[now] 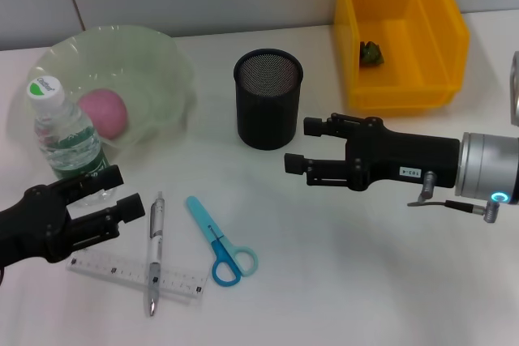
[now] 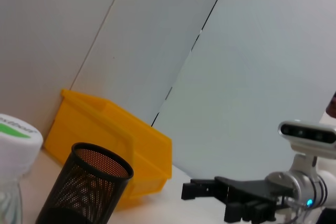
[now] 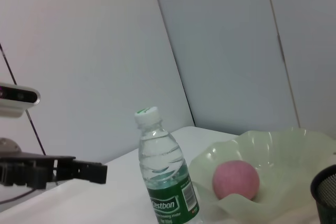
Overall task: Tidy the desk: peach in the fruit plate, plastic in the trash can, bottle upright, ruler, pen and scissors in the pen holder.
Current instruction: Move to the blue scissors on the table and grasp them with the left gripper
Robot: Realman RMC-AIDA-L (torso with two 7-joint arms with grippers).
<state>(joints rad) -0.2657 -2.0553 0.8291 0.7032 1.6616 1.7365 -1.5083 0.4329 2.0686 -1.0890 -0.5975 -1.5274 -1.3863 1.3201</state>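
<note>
Though upright, bottle [image 1: 66, 134] cap-up.

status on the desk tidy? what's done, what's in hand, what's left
Done: peach sits in the fruit plate, bottle stands upright, and a small dark item, probably the plastic, lies in the yellow bin.

In hand: nothing. Left end effector is open beside the bottle; right end effector is open near the pen holder.

Left: ruler, pen and scissors lie on the table; the pen crosses the ruler.
</note>
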